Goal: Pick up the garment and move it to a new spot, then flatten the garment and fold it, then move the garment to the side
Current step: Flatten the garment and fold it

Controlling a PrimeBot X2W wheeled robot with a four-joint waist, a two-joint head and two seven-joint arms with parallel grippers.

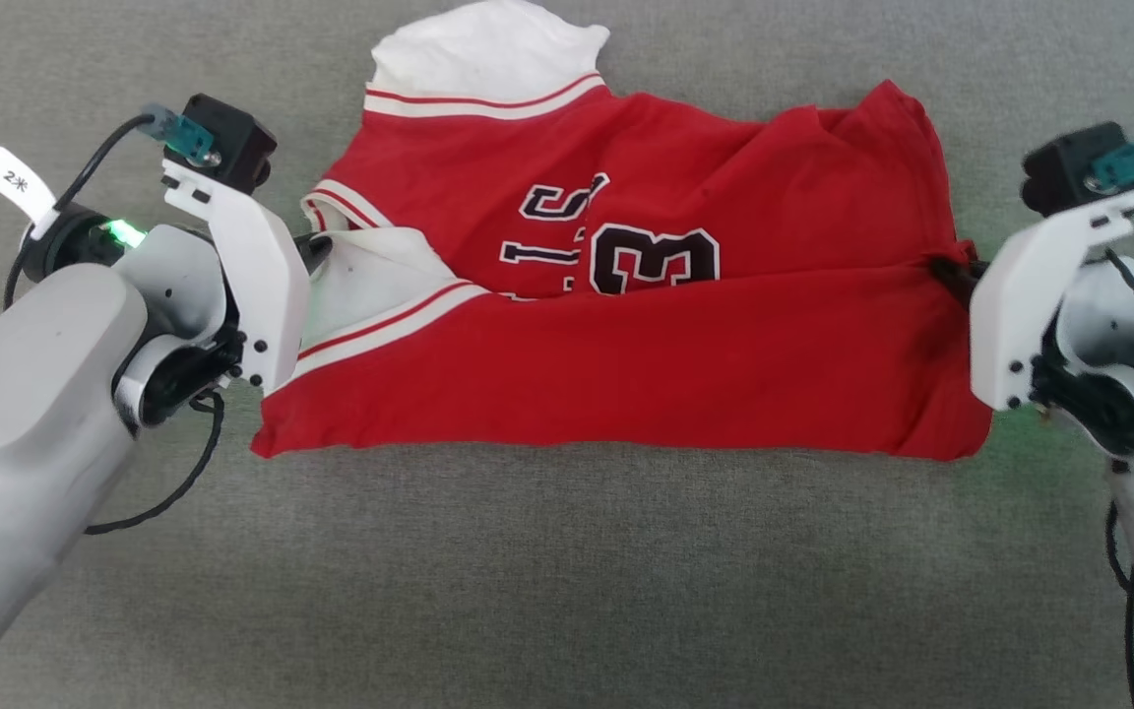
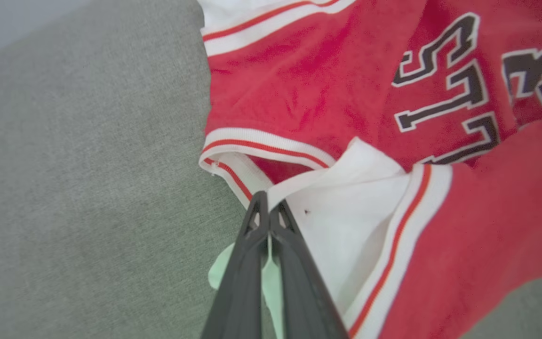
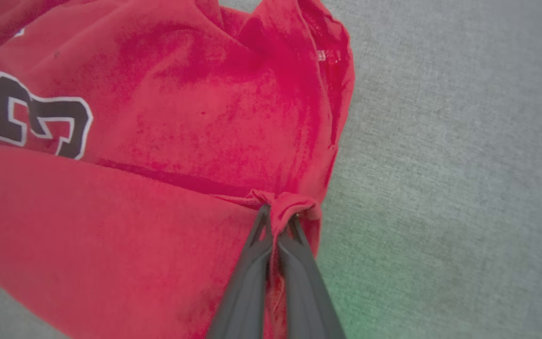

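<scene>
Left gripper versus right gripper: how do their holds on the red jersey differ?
The left gripper pinches white sleeve fabric beside the striped trim; the right gripper pinches a bunched tuck of plain red cloth at the opposite edge of the jersey. The left gripper's cloth lies fairly smooth, the right gripper's is puckered. Both are shut on the jersey.

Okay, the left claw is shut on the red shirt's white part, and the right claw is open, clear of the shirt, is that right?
Not quite: the right claw is shut on a bunched bit of the red shirt, as the right wrist view shows. The left claw is indeed shut on its white part.
</scene>
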